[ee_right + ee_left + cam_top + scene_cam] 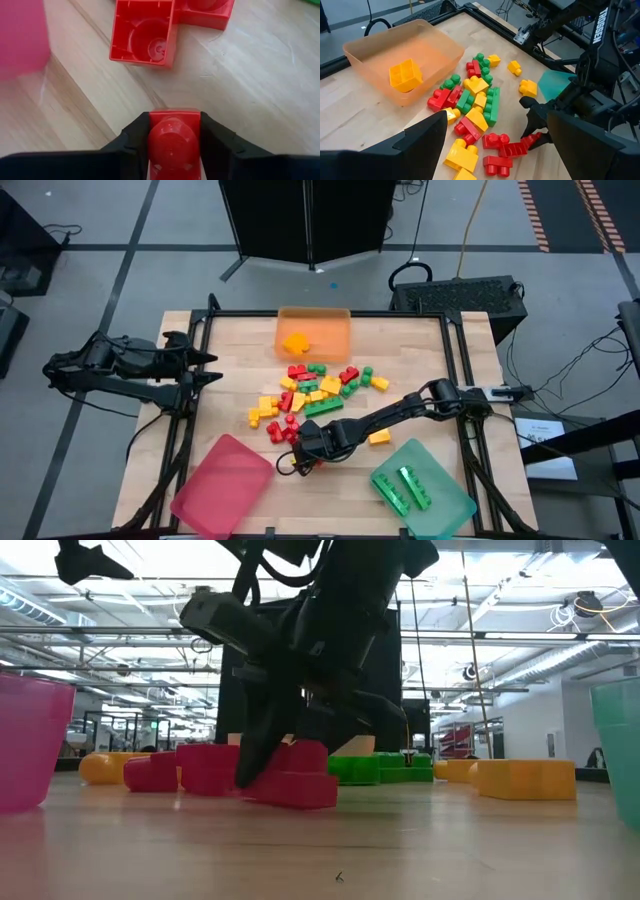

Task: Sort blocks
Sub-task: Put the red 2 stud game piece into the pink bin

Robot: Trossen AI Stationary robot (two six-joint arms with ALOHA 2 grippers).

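1. The right gripper point(296, 450) reaches low over the desk point(230, 350), at the near edge of the scattered blocks point(310, 395), between the pink-red tray point(222, 486) and the teal-green tray point(425, 490).
2. Its jaws are clamped on a red block point(174, 142); in the right wrist view the two dark fingers point(129, 142) press against both sides of it, studs facing the camera.
3. Just beyond the held piece lies another red block point(146, 35), hollow underside up, on the bare wood.
4. In the low view the right gripper point(262, 755) stands among red pieces resting on the desk, with green and yellow ones behind.
5. The rest of the pile, red, green and yellow, lies mid-desk, just in front of the orange tray point(314, 335).
6. The orange tray holds a yellow block point(295, 342); the teal-green tray holds two green blocks point(402, 486); the pink-red tray shows nothing inside.
7. A lone yellow block point(379, 437) sits near the teal-green tray.
8. The left gripper point(208, 368) waits at the desk's left edge, jaws apart, holding nothing.
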